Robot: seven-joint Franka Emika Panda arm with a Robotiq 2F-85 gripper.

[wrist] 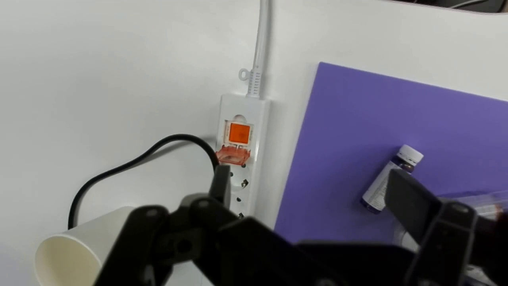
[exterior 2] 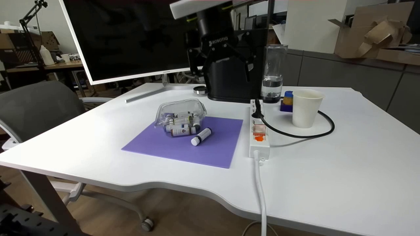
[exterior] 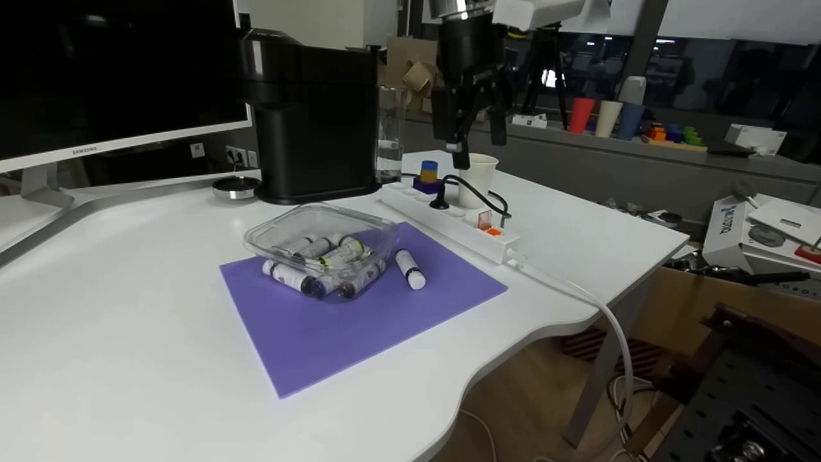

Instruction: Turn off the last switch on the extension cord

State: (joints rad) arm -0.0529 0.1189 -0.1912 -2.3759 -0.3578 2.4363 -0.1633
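Note:
The extension cord is a long white power strip (exterior: 474, 240) on the white table; it also shows in an exterior view (exterior 2: 259, 150) and the wrist view (wrist: 244, 105). Its orange switch (wrist: 239, 133) sits at the cable end, also visible in both exterior views (exterior: 494, 231) (exterior 2: 259, 138). A clear red cover (wrist: 234, 155) stands flipped open beside it. A black plug (exterior 2: 257, 113) sits in the strip. My gripper (wrist: 309, 176) is open and empty, high above the table; both exterior views show it (exterior: 478, 144) (exterior 2: 223, 73). Its left finger in the wrist view overlaps the strip's sockets.
A white cup (exterior 2: 305, 109) and a black cord stand beside the strip. On its other side, a purple mat (exterior 2: 218, 154) bears a loose white-capped bottle (exterior 2: 201, 136) and a clear box (exterior: 321, 221) of bottles. A black machine (exterior: 314, 128) and a glass container (exterior 2: 272, 73) stand behind.

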